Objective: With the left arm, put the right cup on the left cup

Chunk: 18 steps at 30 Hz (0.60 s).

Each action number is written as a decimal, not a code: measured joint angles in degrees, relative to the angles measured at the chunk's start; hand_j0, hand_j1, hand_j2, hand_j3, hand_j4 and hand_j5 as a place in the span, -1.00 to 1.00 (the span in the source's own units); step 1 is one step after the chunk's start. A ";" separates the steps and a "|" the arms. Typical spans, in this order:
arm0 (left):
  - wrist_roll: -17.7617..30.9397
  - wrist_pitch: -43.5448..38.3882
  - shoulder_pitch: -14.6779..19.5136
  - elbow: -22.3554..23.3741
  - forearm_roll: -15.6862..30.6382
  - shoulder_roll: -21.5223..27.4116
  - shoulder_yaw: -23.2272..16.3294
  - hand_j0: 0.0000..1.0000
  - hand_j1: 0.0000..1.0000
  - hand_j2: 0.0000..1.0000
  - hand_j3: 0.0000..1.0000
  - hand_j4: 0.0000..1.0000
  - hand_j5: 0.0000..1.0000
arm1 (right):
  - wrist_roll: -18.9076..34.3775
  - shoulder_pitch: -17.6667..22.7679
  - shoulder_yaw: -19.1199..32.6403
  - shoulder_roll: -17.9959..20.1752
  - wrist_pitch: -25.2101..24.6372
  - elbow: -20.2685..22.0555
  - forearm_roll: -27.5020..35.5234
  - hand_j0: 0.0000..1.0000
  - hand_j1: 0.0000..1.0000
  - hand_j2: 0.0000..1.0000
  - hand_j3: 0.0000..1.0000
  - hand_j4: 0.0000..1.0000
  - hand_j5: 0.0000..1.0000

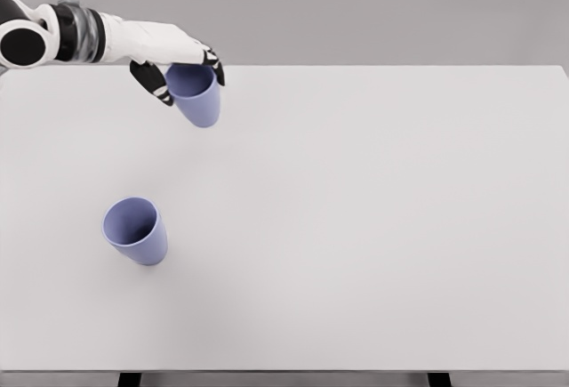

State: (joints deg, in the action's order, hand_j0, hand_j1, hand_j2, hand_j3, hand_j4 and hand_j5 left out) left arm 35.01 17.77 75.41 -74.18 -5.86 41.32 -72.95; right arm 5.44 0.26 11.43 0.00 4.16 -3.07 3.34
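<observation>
Starting nearest you, the free blue cup (135,230) stands upright at lower left on the white table (373,227). Farther back, upper left, your left hand (178,62) has its fingers wrapped around the held blue cup (196,95) near its rim. It looks light, rigid and smooth, so hold firmly.

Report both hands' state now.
Left hand: fingers closed around the blue cup, lifted off the table.
Right hand: not in view.

Head camera looks steeply down on table (373,227).
</observation>
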 measured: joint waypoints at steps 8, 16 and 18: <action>-0.03 0.00 0.53 -7.39 2.32 6.79 0.24 0.39 0.39 0.39 0.39 0.39 0.39 | 0.00 0.00 0.00 0.00 0.01 0.00 0.00 1.00 1.00 1.00 1.00 1.00 1.00; -0.04 0.05 0.79 -16.84 4.18 14.16 0.32 0.39 0.39 0.39 0.39 0.39 0.39 | 0.00 0.00 0.00 0.00 0.00 0.00 0.00 1.00 1.00 1.00 1.00 1.00 1.00; -0.04 0.07 0.79 -18.89 4.64 16.21 0.39 0.40 0.40 0.40 0.40 0.40 0.40 | 0.00 0.00 0.00 0.00 0.00 0.00 0.00 1.00 1.00 1.00 1.00 1.00 1.00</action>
State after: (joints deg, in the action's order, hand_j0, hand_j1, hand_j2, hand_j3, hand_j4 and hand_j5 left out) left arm 34.97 17.84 76.20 -93.07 -1.23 57.53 -72.56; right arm 5.44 0.26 11.43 0.00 4.17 -3.07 3.34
